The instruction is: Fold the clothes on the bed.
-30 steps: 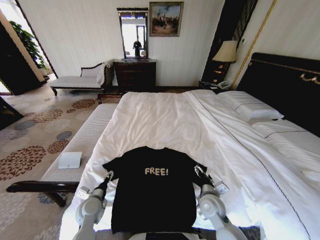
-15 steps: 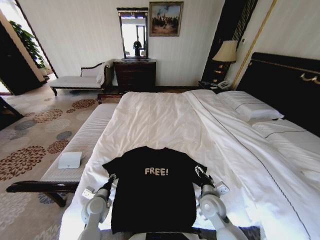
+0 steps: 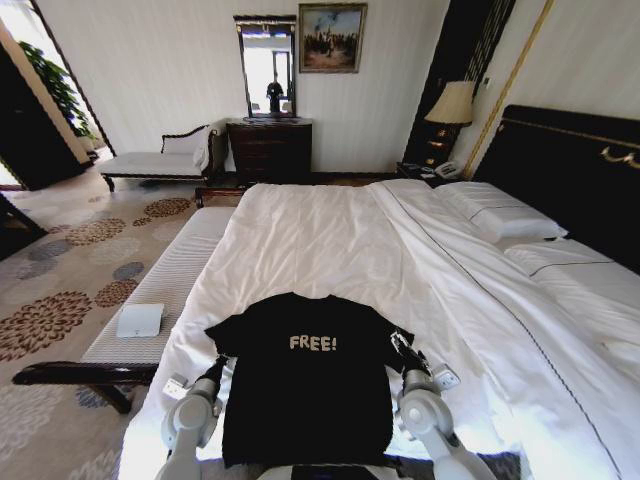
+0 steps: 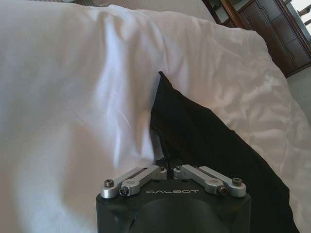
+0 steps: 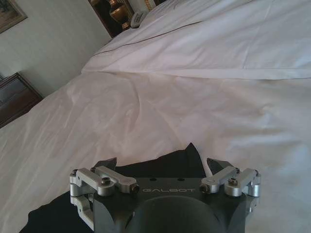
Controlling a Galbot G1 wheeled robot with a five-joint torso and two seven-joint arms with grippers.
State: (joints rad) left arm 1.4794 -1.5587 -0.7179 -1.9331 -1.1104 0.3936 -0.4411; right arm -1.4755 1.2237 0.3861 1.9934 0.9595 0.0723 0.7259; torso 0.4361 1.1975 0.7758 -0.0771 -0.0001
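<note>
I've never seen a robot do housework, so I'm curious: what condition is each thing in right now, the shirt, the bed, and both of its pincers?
Black T-shirt: spread flat, chest side up, unfolded.
Bed: made, white duvet slightly wrinkled.
Left pincer: shut on the T-shirt's sleeve edge.
Right pincer: open, over the other sleeve, gripping nothing.
Table lamp: upright beside the headboard; cannot tell whether it is lit.

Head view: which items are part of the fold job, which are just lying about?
Job:
- T-shirt, flat
- bed
- left gripper, shut on the shirt's edge
- right gripper, open over the other sleeve

Lying about:
- bench, white pad on it
- pillows
- lamp
- dresser
</note>
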